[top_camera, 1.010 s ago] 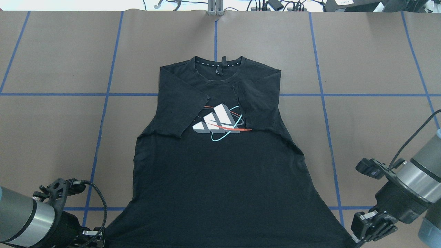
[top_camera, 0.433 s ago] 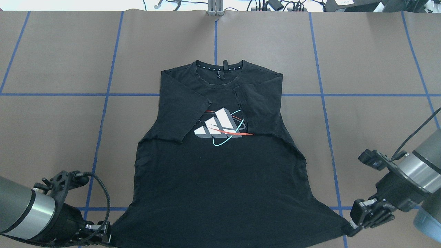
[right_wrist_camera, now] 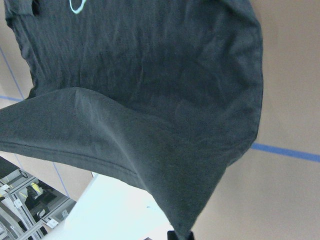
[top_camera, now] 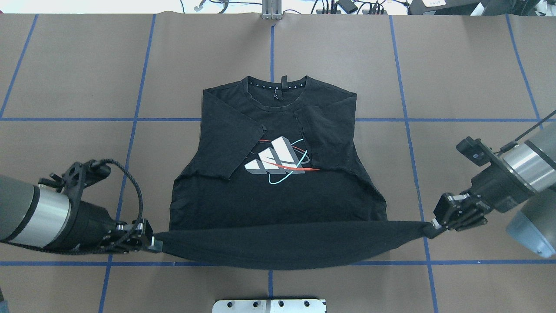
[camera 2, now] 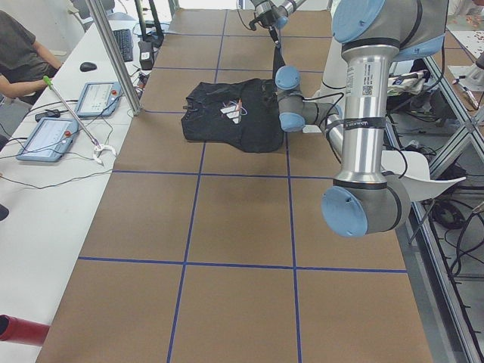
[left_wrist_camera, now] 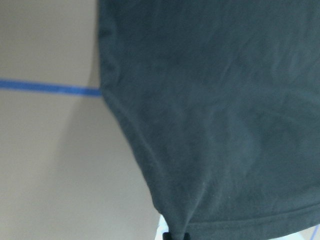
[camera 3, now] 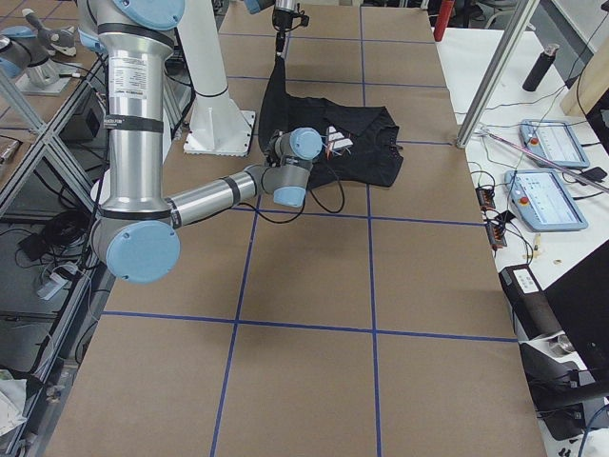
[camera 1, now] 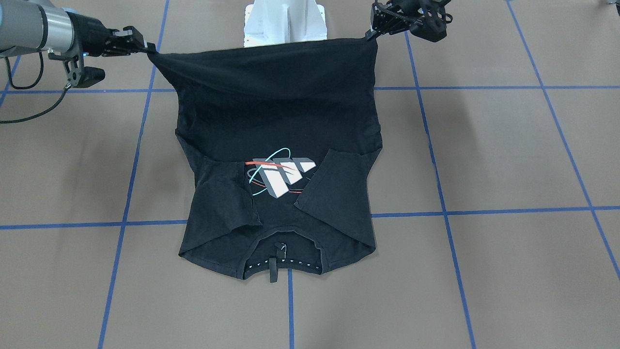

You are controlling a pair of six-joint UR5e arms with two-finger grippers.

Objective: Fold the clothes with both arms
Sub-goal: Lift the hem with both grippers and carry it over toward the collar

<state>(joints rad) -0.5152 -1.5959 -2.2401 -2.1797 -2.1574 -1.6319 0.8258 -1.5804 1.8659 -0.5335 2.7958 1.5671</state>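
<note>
1. And here's the picture: the black T-shirt lies face up in the middle of the tabletop. Its collar is on the side away from the robot and its logo is showing.
2. Already in the bag: one sleeve is folded in across the chest. The other sleeve is folded in from the opposite side, and each just overlaps an edge of the logo.
3. Now the live action. The left gripper has its jaws clenched on the bottom corner of the shirt on its side. The right gripper is pinching the opposite bottom corner the same way.
4. Between them the hem is raised off the tabletop and stretched almost straight, sagging a little in the middle. Both wrist views show dark cloth hanging from the pinch points.
5. The chest, sleeves and collar all lie flat on the tabletop; only the lower part of the shirt is up in the air.
6. My read: this is the bottom-to-top fold, just begun, which puts the job around the halfway mark.
7. To come, I'd judge: carry the hem forward over the logo toward the collar, lay it down square, and release both corners. A further fold may be needed after that to make it compact.
8. One to watch: uneven pull between the two arms could skew the fold or drag the tucked sleeves out of place.
</note>
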